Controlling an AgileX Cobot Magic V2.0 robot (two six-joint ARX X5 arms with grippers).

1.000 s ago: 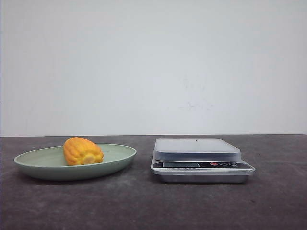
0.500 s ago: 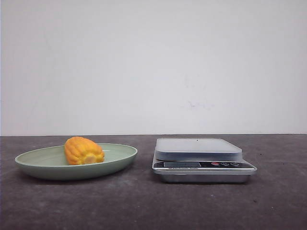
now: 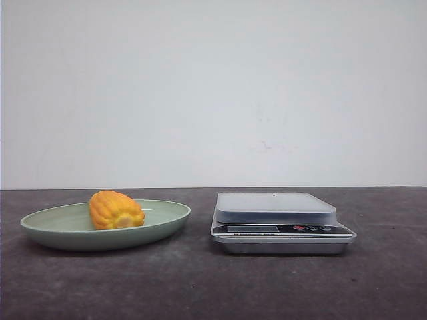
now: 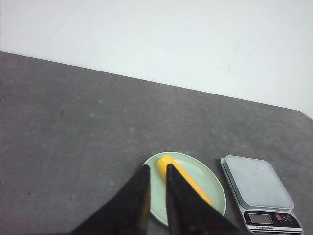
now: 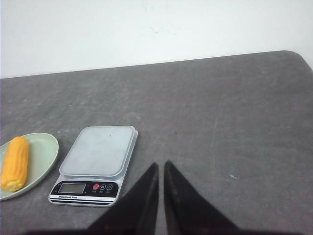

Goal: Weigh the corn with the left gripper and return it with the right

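The corn (image 3: 115, 210), a stubby orange-yellow cob piece, lies in a shallow pale green plate (image 3: 40, 230) on the left of the table. A silver kitchen scale (image 3: 273, 207) stands to its right with an empty platform. Neither gripper shows in the front view. In the left wrist view my left gripper (image 4: 157, 167) hangs high above the plate (image 4: 210, 181) and the corn (image 4: 163, 163), jaws nearly together and empty. My right gripper (image 5: 161, 164) is shut and empty, over bare table to the right of the scale (image 5: 100, 149). The corn (image 5: 14, 164) lies far from it.
The table is a dark grey mat, with a white wall behind it. The scale's display and buttons (image 5: 83, 187) face the front edge. The plate (image 5: 41, 156) and the scale stand a short gap apart.
The corn, plate and scale keep their places; the front picture only shifts by a few pixels.
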